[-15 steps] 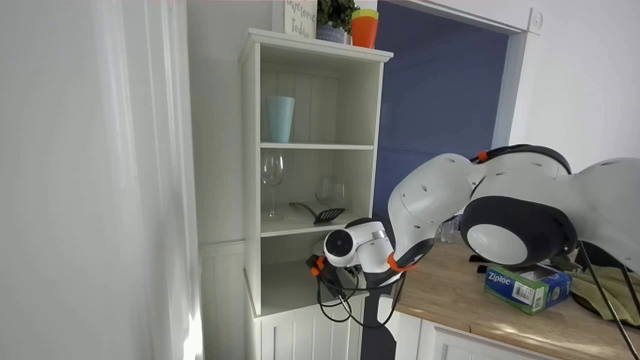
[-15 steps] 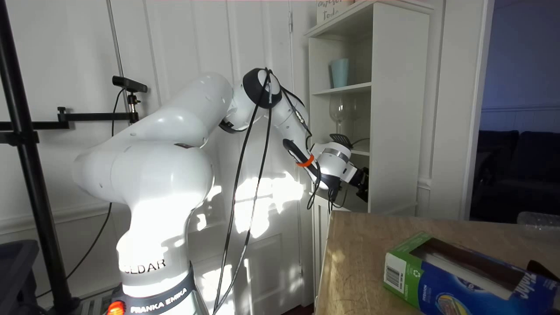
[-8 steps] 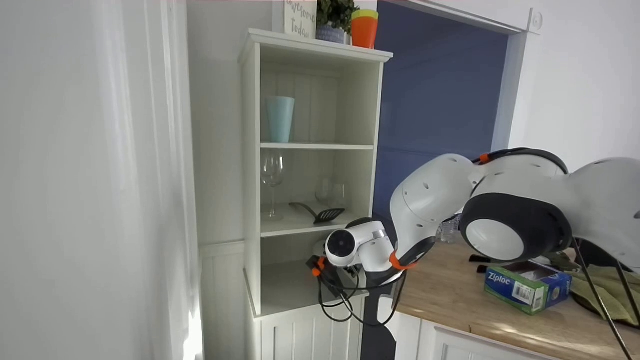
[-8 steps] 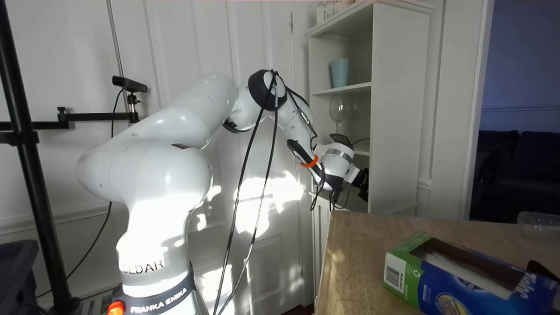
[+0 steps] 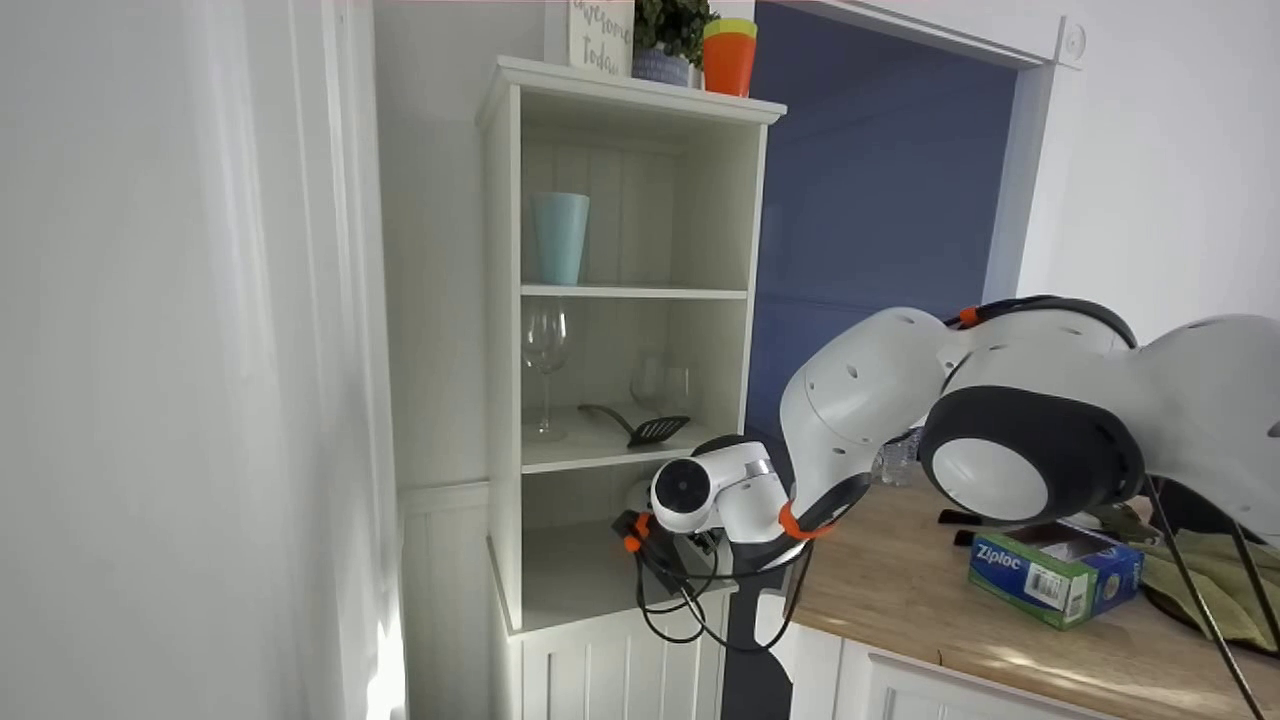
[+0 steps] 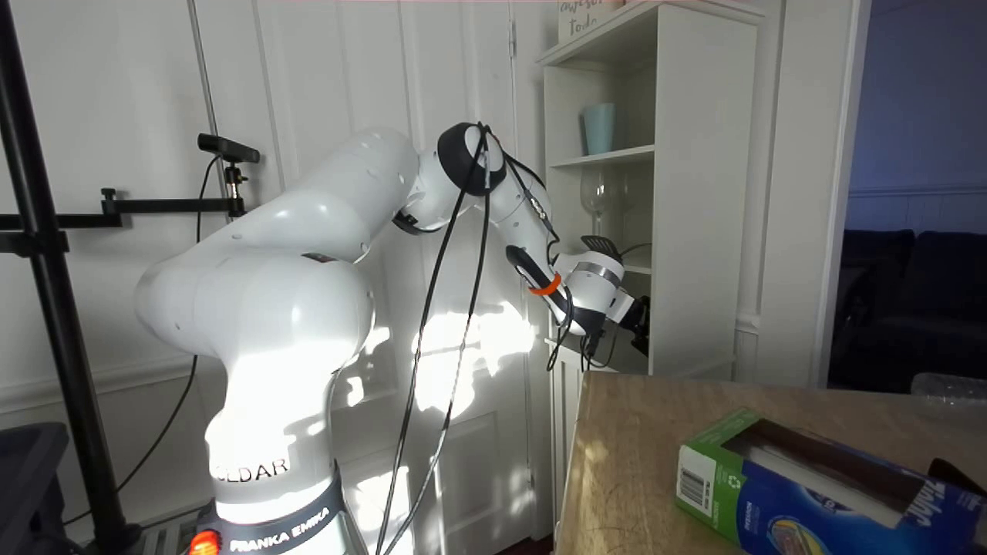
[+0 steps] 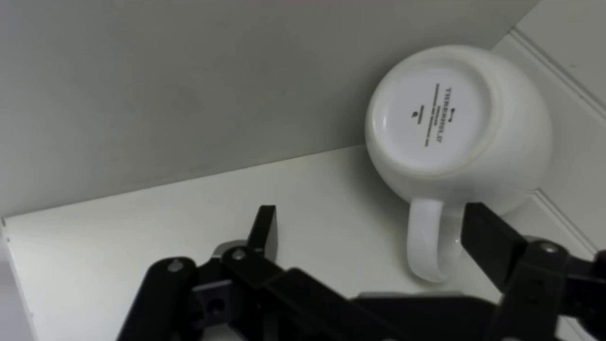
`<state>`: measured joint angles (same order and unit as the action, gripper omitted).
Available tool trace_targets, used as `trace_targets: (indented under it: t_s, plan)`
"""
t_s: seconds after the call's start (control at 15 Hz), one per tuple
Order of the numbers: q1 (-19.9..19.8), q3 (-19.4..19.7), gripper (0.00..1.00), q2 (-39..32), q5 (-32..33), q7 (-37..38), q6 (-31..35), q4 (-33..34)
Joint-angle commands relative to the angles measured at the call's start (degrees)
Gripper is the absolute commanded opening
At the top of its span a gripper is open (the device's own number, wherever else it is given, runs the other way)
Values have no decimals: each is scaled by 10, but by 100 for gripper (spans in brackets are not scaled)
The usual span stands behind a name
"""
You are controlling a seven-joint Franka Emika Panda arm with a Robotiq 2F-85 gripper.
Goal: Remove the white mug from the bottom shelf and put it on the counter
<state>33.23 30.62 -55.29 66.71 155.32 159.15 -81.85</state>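
The white mug (image 7: 454,113) is in the bottom shelf (image 5: 575,575), its printed base facing the wrist camera and its handle pointing down in that view. In an exterior view only a pale bit of it (image 5: 637,494) shows behind the arm. My gripper (image 7: 370,208) is open in the wrist view. The handle stands between its fingers, closer to the right-hand one, and nothing is clamped. In an exterior view the gripper (image 6: 640,327) reaches into the shelf, its tips hidden by the side panel. The counter (image 5: 870,570) is beside the shelving unit; it also shows in an exterior view (image 6: 628,432).
The shelving unit's side panel (image 6: 698,193) stands close to the gripper. The middle shelf above the wrist holds a wine glass (image 5: 545,340), a black slotted spatula (image 5: 657,431) and other glasses. A blue tumbler (image 5: 561,238) stands higher. A Ziploc box (image 5: 1050,575) lies on the counter.
Between one second and half a second ago the arm shifted slightly, its elbow and wrist moving a little right in both exterior views. Since then nothing visibly moves.
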Motion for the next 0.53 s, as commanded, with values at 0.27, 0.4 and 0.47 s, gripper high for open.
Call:
trace_targets:
  t_s: [0.27, 0.4, 0.47]
  plan:
    - [-13, 2, 100, -23, 1, 6, 14, 33]
    - [-3, 0, 100, -8, -1, -2, 1, 11]
    - [-4, 0, 100, -9, -1, -2, 2, 13]
